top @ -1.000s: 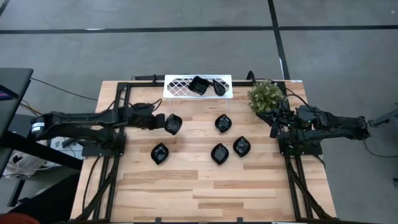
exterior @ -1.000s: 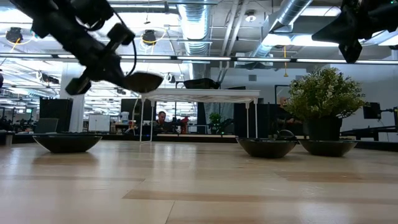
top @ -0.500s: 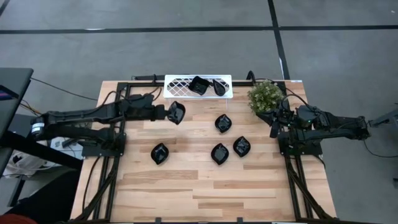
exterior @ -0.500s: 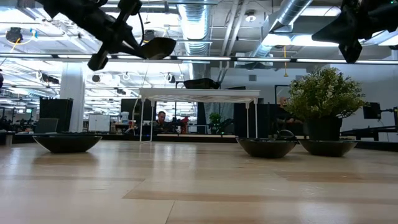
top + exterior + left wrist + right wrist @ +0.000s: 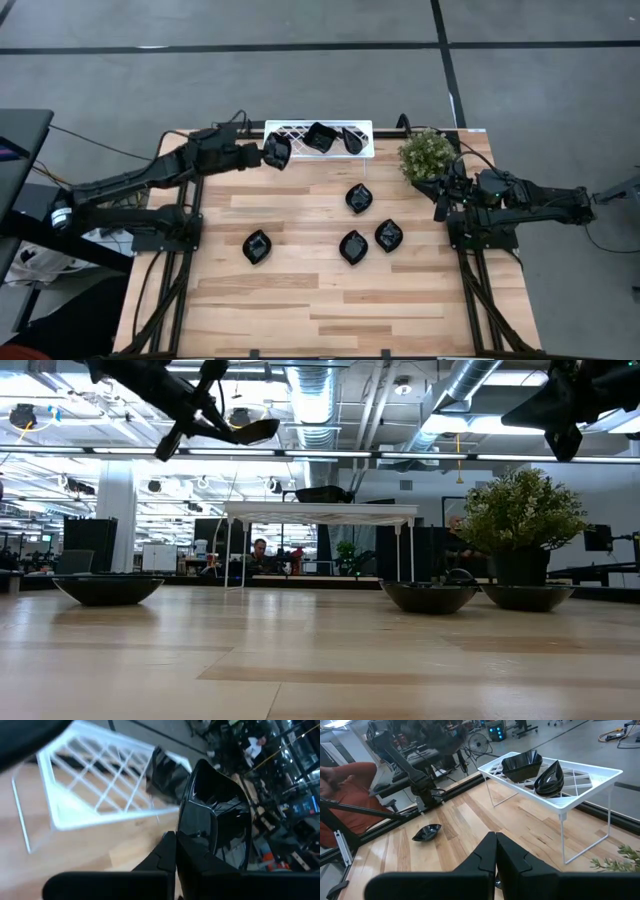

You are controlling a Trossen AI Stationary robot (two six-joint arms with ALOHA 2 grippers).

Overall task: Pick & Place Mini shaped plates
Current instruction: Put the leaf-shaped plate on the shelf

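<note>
- Left hand (image 5: 262, 155) pinching a glossy black mini plate (image 5: 277, 151), raised at the left end of the white lattice tray (image 5: 295, 139), upper centre of the high view.
- Right hand (image 5: 440, 207) pressed together, holding nothing, parked at centre right beside the potted plant (image 5: 428, 153).
- Hard to make out: shape of the carried plate, partly covered by dark fingers (image 5: 165, 857) in the left wrist view.
- Compared with a second ago: carried plate lifted from above the worktop (image 5: 330, 300) up to the tray's edge; right arm unchanged.
- Counted: two plates (image 5: 320, 136) on the tray, four plates (image 5: 352, 246) on the worktop, one carried; seven in all.
</note>
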